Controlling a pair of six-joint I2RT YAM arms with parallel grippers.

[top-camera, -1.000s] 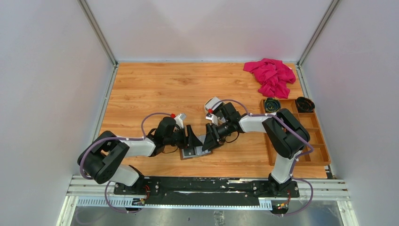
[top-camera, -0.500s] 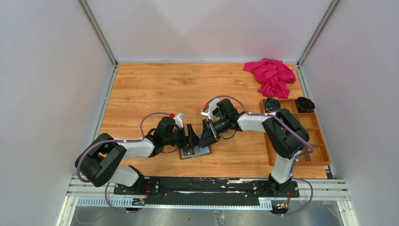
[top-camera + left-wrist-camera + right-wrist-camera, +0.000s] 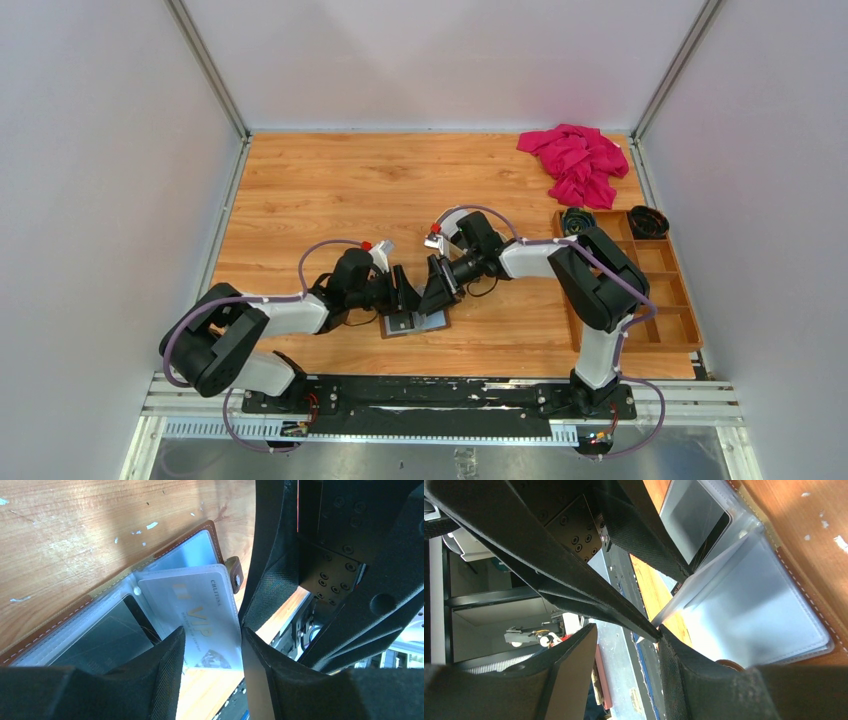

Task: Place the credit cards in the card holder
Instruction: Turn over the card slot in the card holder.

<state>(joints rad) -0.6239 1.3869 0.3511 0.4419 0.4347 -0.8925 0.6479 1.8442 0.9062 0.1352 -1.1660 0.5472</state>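
The card holder (image 3: 414, 322) lies open on the table near the front, a brown wallet (image 3: 192, 537) with clear inner pockets and a snap tab (image 3: 235, 573). A white credit card (image 3: 200, 607) with gold "VIP" print sticks half out of a pocket. A dark card (image 3: 100, 640) sits in the neighbouring pocket. My left gripper (image 3: 404, 288) is open, its fingers astride the white card's free end (image 3: 212, 675). My right gripper (image 3: 437, 285) is open close beside it (image 3: 626, 675), one finger against a raised clear leaf (image 3: 704, 585). The wallet's brown edge (image 3: 809, 605) shows there too.
A pink cloth (image 3: 577, 160) lies at the back right. A wooden compartment box (image 3: 690, 330) stands along the right edge, with two dark coiled items (image 3: 578, 222) in its far cells. The two grippers are almost touching over the wallet.
My right gripper has moved left and a little away, closing in on the left gripper over the wallet. The left gripper has barely shifted.
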